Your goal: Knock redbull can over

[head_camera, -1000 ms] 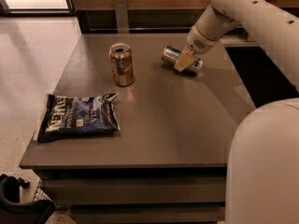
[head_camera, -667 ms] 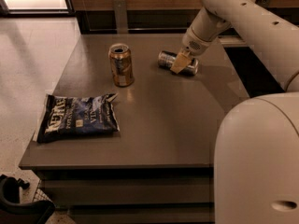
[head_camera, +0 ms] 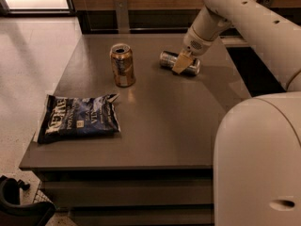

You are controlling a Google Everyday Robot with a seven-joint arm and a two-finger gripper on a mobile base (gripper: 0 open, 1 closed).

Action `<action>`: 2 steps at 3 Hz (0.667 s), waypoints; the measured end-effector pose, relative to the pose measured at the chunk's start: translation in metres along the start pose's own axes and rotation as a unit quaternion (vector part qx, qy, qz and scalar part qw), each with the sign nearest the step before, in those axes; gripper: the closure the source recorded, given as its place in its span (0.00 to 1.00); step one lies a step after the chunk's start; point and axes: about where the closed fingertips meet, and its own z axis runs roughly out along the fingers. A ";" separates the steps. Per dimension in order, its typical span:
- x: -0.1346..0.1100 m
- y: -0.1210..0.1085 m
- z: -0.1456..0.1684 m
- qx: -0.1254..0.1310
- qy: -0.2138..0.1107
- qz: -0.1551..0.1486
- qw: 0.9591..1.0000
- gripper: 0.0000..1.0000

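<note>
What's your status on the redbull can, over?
Gripper at the redbull can, far side of table. Redbull can lying on its side. Gold can upright, apart from it; chip bag well clear.

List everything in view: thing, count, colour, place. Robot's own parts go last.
redbull can: one, silver and blue, lying on its side at the table's far right
gold can: one, gold-bronze, upright, left of the redbull can
chip bag: one, dark blue with white lettering, flat at the table's near left
table: one, dark grey-brown, centre of view
black object: one, on the floor at bottom left, unidentifiable
robot body: white, lower right
arm: white, reaching in from upper right
gripper: tan, directly in front of the redbull can's middle
</note>
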 end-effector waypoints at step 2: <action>-0.001 0.000 -0.002 -0.001 0.000 0.000 1.000 0.00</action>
